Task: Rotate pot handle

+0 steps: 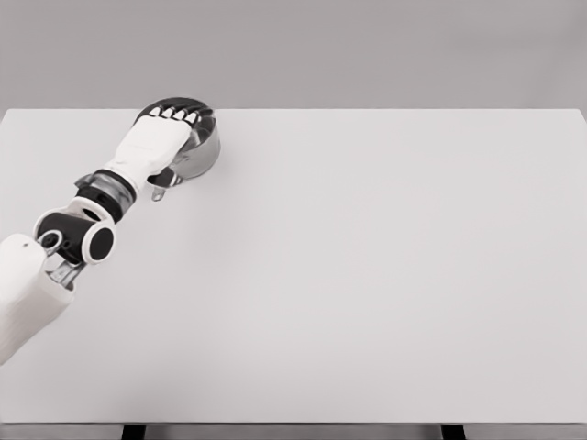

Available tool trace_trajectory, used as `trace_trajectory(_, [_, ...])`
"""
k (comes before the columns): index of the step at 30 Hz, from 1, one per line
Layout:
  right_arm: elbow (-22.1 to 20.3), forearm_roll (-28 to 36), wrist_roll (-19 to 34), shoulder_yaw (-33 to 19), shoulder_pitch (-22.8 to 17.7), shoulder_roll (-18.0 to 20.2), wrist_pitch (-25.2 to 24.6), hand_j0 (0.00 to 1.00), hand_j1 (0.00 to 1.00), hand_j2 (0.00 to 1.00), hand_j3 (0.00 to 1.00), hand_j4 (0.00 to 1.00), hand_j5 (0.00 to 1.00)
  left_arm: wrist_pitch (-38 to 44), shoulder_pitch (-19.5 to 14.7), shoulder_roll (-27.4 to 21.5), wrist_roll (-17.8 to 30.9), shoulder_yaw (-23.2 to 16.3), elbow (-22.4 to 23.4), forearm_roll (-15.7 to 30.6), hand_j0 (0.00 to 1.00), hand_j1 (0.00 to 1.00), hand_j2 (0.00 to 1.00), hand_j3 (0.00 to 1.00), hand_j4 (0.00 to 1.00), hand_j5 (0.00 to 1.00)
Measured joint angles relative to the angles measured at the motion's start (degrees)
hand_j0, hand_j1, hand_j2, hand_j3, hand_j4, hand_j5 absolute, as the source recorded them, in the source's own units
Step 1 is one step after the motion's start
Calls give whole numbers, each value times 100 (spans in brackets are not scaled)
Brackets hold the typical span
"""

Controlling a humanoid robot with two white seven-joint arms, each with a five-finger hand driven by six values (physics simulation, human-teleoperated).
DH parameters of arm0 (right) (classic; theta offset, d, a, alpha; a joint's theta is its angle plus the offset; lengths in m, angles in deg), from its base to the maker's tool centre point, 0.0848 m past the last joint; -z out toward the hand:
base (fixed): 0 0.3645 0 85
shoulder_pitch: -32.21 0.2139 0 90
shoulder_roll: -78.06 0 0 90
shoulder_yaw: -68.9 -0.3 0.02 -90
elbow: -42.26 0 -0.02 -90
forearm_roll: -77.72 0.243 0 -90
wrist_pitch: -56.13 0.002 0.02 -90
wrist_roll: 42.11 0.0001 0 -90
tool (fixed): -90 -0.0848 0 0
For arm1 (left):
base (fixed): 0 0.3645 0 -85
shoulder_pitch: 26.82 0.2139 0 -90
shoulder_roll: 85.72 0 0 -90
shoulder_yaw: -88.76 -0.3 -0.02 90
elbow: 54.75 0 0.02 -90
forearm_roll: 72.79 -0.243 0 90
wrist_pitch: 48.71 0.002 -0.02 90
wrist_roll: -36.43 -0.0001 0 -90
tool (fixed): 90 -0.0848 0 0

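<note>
Now white left hand (165, 131) over round shiny steel pot (204, 151).

The pot (204, 147) looks like polished metal, its wall glossy and mirror-like. The left hand (158, 139) has a smooth, hard white shell with black joints. The table (367, 275) top is matt, pale and even.
</note>
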Motion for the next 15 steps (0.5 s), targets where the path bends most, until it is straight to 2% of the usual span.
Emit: trace_trajectory(15, [0, 0, 0, 0, 0, 0, -1, 100, 100, 100, 100, 100, 100, -50, 26, -330, -2, 35, -18, 27, 100, 100, 100, 100, 100, 100])
